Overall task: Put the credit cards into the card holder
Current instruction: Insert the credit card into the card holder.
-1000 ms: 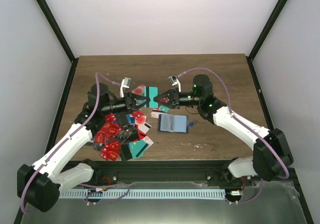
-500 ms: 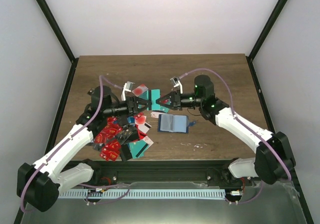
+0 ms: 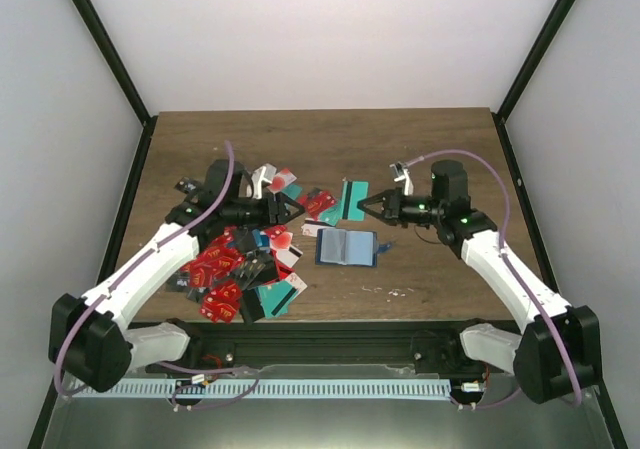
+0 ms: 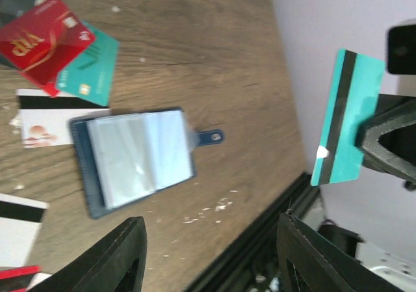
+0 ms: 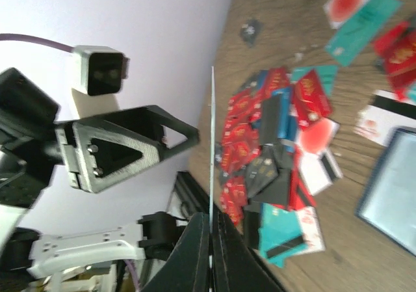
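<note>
The card holder (image 3: 346, 248) lies open on the table, dark blue with clear sleeves, also seen in the left wrist view (image 4: 133, 162). My right gripper (image 3: 363, 206) hangs well above and behind it, shut on a teal credit card (image 3: 352, 197) with a black stripe (image 4: 344, 126). In the right wrist view that card shows edge-on (image 5: 212, 142) between the closed fingers (image 5: 201, 240). My left gripper (image 3: 293, 209) is open and holds nothing, facing the right one from the left. Several more credit cards (image 3: 240, 267), mostly red, are heaped at the front left.
A red card (image 4: 45, 41) on a teal one, and a white card (image 4: 45, 119), lie just behind and left of the holder. The table's front edge with its black rail (image 3: 330, 329) runs close below the holder. Small white specks (image 3: 395, 290) dot the wood.
The left gripper has opened, let go of the teal card and sunk lower. The right gripper has shut on that card and carried it to the right.
</note>
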### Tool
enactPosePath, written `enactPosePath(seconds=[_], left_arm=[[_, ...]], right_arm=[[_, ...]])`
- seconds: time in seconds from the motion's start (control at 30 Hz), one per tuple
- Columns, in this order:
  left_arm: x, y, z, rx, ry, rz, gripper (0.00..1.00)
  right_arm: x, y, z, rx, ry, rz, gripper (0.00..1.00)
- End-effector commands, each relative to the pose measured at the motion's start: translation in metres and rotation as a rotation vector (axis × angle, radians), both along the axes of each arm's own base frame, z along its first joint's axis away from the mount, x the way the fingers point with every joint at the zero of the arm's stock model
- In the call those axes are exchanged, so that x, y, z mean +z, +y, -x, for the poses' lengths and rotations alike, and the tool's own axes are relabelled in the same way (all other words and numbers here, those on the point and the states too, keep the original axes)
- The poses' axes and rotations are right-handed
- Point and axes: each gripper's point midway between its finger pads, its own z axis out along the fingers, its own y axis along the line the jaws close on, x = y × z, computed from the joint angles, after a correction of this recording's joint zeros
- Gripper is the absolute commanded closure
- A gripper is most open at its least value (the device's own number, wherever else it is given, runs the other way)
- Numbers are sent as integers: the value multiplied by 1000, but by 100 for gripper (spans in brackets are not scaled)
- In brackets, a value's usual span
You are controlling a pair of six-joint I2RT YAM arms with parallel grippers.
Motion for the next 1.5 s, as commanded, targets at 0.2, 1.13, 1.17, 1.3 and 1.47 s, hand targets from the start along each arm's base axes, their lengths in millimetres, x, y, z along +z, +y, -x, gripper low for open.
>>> enactPosePath(seconds=[0.2,1.13,1.17,1.3,1.47], left_arm=[[-66,17,-21,-7,51,-298,46],[-172,-14,-43,-206,262,-449,76],[-175,-16,-41,-213,266,-451,77],[-185,-22,-37,-237,287,-459,78],[-192,-27,-37,-249,305,-464,79]], right_arm=[[-74,-48,12,-101,112,208,99],[-169,-13,-8,3,264,354,99],[-169,-13,-9,6,257,354,99],[-173,-10,-16,18,235,354,99],[-177,-7,-21,23,214,346,99]])
